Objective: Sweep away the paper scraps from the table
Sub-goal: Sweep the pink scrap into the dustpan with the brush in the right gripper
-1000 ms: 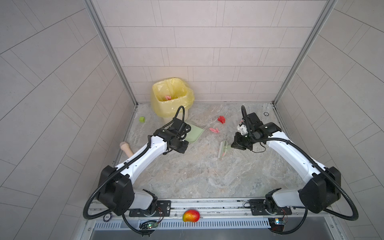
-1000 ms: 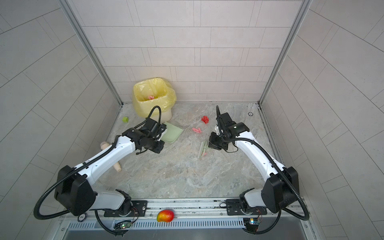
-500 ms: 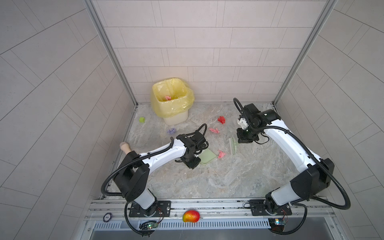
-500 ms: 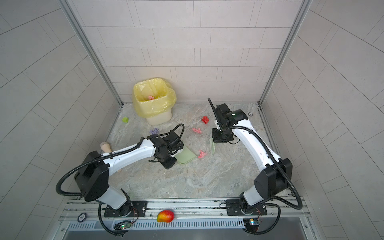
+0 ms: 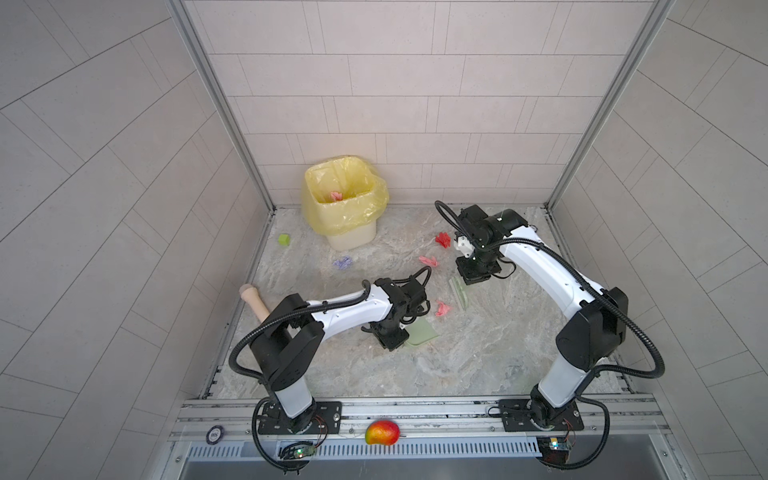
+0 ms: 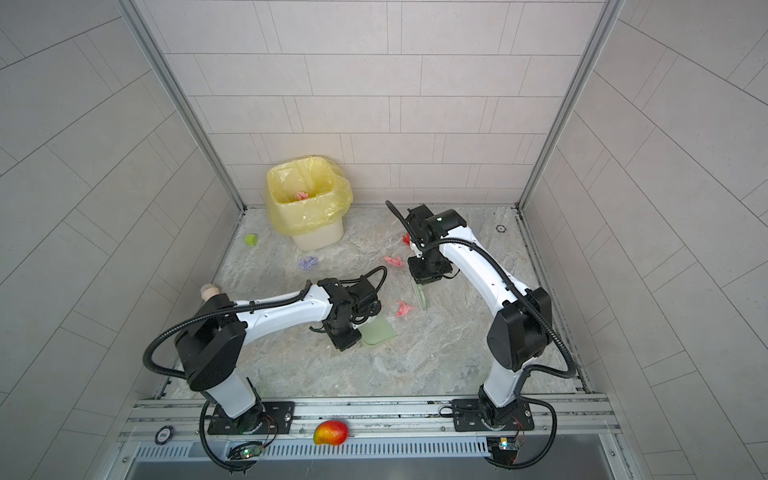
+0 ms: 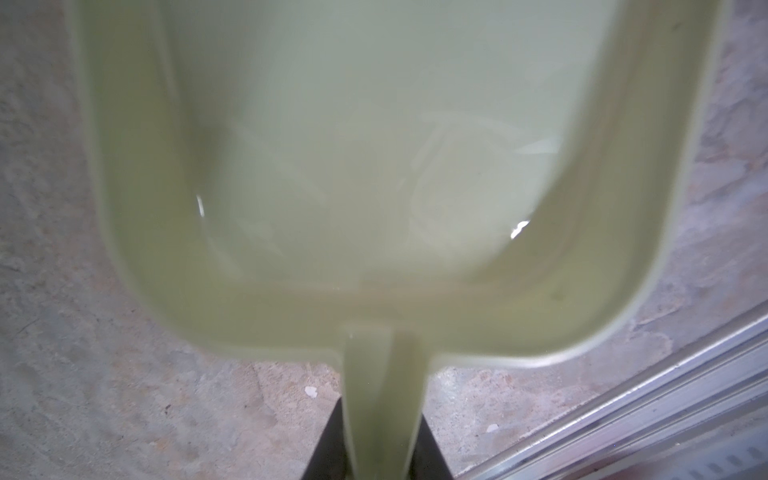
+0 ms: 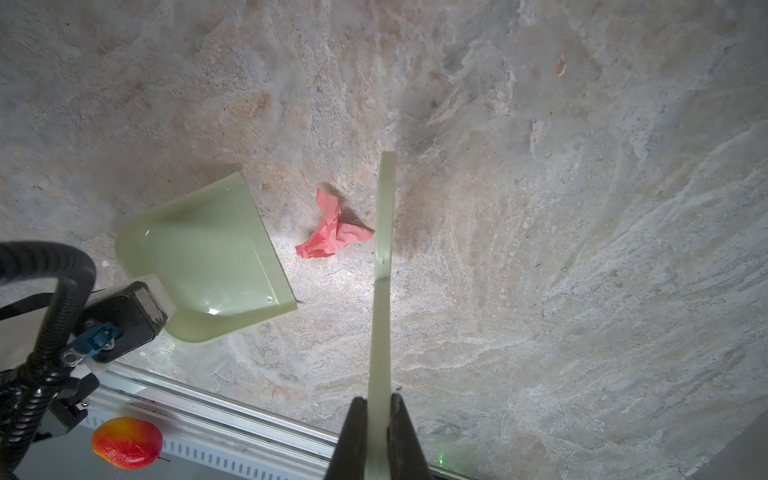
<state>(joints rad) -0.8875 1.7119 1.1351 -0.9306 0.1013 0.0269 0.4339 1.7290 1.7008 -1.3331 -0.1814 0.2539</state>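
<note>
**Fig.** L gripper (image 7: 383, 440) clamps handle of pale-green dustpan (image 8: 208, 257); R gripper (image 8: 378, 436) clamps green sweeper blade (image 8: 384, 232). Mid-table (image 5: 498, 340): pink scrap (image 8: 330, 230) betw. pan & blade, just beside blade. Nearer back edge: 2nd pink scrap (image 5: 429, 261), red scrap (image 5: 443, 240), and purple scrap (image 5: 343, 263) by yellow-lined bin (image 5: 353, 237).

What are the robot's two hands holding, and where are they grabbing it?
The left gripper pinches the green dustpan by its handle. The right gripper pinches the thin green scraper by one end.

Scrap (image 8: 328, 230) between dustpan (image 8: 208, 257) and scraper (image 8: 384, 216)
</note>
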